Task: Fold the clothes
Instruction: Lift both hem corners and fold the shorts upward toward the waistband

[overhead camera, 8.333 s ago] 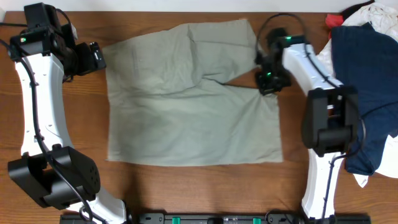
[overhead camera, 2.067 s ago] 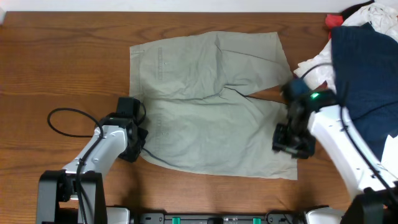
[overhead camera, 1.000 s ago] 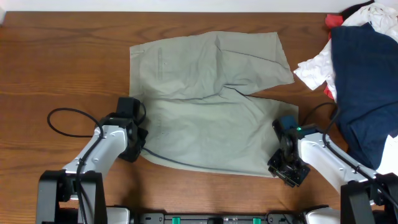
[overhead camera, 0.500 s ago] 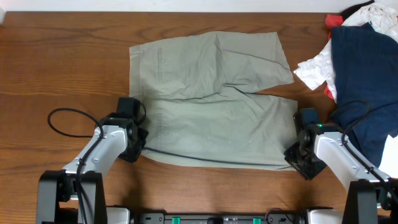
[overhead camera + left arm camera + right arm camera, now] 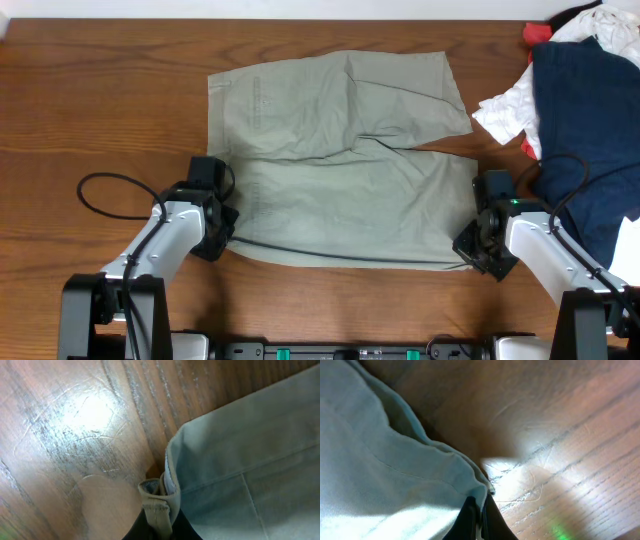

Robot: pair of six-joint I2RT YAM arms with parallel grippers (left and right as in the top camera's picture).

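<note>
My left gripper [image 5: 159,519] is clamped on a hem corner of the pale green cotton shorts [image 5: 340,190]; my right gripper [image 5: 477,512] pinches the opposite corner. The shorts lie flat between them. I judge them light and limp, so corners are the correct holds.

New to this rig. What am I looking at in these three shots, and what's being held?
Two robot arms sit at a wooden table, and their job is folding clothes. The wide picture comes from a fixed camera overhead. The two close-ups come from a camera on each wrist, looking along that arm's claw. Grey-green shorts lie spread on the table, with a pile of other clothes at the right edge. The left claw pinches the near corner of the shorts on its side, and the right claw pinches the other near corner. Both are shut on fabric.
</note>
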